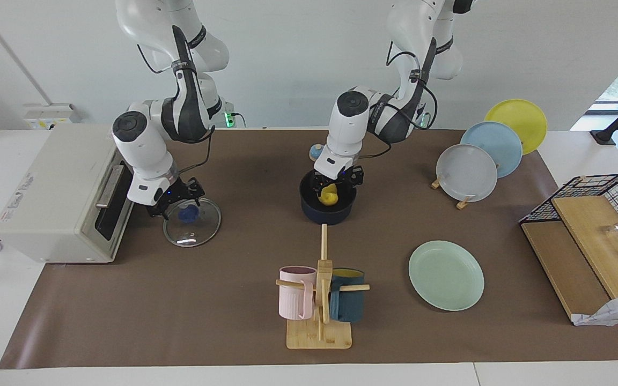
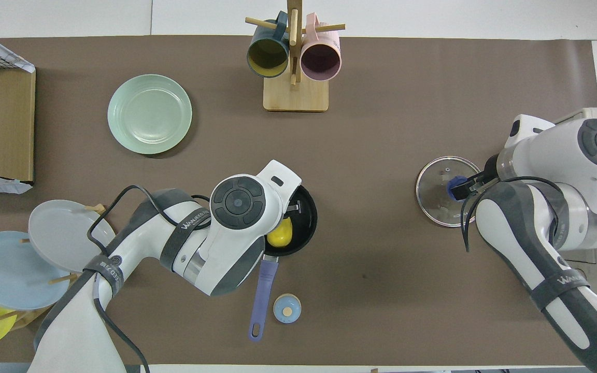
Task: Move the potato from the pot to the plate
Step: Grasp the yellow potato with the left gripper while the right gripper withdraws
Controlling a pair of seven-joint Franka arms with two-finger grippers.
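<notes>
Early stage: left gripper (image 1: 336, 188) is down in the pot (image 1: 328, 206) at frame centre, fingers astride the potato (image 1: 330, 196), grip unconfirmed; plate (image 1: 446, 274), lower right, bare; right gripper (image 1: 177, 206) moves away above the lid (image 1: 192, 222).

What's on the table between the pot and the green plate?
Nothing: in both views only bare brown mat separates the pot from the green plate.
</notes>
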